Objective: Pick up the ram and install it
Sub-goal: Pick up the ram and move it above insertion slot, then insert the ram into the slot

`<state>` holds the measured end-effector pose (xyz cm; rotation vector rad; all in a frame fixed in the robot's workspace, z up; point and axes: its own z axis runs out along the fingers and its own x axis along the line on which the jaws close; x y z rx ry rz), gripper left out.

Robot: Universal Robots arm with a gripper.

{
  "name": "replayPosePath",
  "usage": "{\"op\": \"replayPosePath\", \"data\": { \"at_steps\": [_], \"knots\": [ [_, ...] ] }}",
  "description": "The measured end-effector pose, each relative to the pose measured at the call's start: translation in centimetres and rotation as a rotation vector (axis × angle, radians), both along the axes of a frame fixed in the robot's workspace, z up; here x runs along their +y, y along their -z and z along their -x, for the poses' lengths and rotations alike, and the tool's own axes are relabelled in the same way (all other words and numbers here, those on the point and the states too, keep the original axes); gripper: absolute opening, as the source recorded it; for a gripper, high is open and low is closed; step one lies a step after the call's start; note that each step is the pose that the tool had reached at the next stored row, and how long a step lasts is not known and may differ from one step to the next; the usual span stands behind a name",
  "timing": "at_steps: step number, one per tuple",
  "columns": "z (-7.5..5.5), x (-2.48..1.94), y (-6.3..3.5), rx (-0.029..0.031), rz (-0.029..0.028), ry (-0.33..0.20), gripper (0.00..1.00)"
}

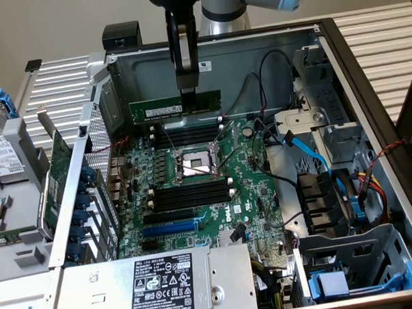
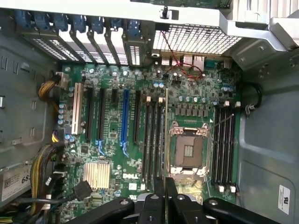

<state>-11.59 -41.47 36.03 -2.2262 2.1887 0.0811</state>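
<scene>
In the exterior view my gripper (image 1: 187, 87) hangs from above, shut on the top edge of the ram (image 1: 170, 108), a long green stick with a white label. The stick hangs level, lengthwise over the far bank of black memory slots (image 1: 188, 135) beyond the CPU socket (image 1: 193, 162), and clear of them. A second bank of slots (image 1: 190, 193) lies on the near side of the socket. In the wrist view the black fingers (image 2: 160, 191) pinch the ram (image 2: 166, 140), seen edge-on as a thin line between the socket (image 2: 189, 151) and one slot bank (image 2: 152, 140).
The open computer case surrounds the motherboard. A large green expansion card (image 1: 56, 175) stands at the exterior view's left. The power supply (image 1: 163, 279) sits in front, and a blue cable (image 1: 305, 147), a fan (image 1: 324, 197) and drive cages (image 1: 355, 271) sit at the right. Cables run across the board's far right.
</scene>
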Motion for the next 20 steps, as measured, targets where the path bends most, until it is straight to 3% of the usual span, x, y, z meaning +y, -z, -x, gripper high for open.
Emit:
{"op": "replayPosePath", "data": {
  "at_steps": [14, 20],
  "knots": [
    [-0.1, -0.01, 0.56, 0.0019, -0.0012, 0.001, 0.13],
    [-0.2, -0.07, 1.55, 0.0043, -0.0009, 0.001, 0.13]
  ]
}}
